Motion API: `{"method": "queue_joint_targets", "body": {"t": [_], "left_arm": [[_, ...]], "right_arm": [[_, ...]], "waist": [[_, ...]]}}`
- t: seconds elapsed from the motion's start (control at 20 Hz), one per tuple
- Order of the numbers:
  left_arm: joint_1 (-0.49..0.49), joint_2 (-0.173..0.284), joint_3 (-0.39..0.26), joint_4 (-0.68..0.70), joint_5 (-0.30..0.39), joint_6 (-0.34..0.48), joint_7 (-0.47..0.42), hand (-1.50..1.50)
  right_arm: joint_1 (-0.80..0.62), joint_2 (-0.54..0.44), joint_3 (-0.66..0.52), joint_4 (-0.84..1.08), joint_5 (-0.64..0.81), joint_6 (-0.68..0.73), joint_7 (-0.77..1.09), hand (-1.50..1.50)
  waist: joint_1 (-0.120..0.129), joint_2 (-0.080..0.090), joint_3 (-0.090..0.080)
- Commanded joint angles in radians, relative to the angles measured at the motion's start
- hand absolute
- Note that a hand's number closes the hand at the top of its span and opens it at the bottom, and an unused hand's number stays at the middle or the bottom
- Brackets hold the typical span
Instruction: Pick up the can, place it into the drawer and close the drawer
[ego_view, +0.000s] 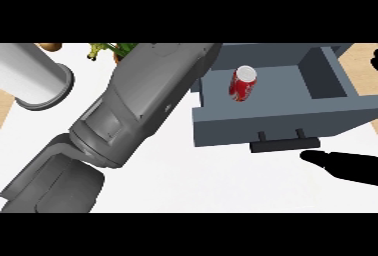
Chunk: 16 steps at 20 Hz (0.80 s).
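1. Drawer (280, 122): grey-blue, pulled open over the white tabletop (199, 175), its interior exposed to view. A dark handle (285, 145) projects from the front panel on two short posts.
2. Can (244, 84): red with a white top, located inside the open drawer, in the left part of the compartment, near the left wall. It stands upright, top end facing up. Nothing is in contact with it.
3. Right hand (347, 167): black, at the lower right of the view, just below and to the right of the handle. The thumb is extended, pointing left toward the handle, holding nothing. Contact with the handle is not visible; a narrow gap shows.
4. Left forearm (133, 110): grey, crossing the view diagonally from lower left toward the drawer's back left corner. The left hand is not visible, so the state of its fingers cannot be told.
5. Other items: a white cylinder (33, 77) with a grey rim at upper left; green and brown objects (103, 50) at the top edge, partly hidden, identity unclear.
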<state>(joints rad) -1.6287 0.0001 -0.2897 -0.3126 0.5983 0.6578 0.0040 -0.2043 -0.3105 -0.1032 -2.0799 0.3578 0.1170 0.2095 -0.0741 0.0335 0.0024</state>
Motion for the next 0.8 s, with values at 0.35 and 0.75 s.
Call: {"method": "queue_joint_targets", "body": {"t": [0.35, 0.75], "left_arm": [[-0.048, 0.000, 0.012, 0.058, -0.006, -0.037, -0.019, -1.50], [-0.033, 0.032, 0.037, 0.037, -0.007, -0.060, 0.019, -1.50]], "right_arm": [[-0.180, 0.006, 0.196, 0.382, 0.347, -0.102, -0.119, -1.50], [-0.301, 0.053, 0.244, 0.734, 0.528, -0.265, -0.223, -1.50]], "waist": [[0.058, -0.007, -0.001], [0.078, -0.018, -0.001]]}}
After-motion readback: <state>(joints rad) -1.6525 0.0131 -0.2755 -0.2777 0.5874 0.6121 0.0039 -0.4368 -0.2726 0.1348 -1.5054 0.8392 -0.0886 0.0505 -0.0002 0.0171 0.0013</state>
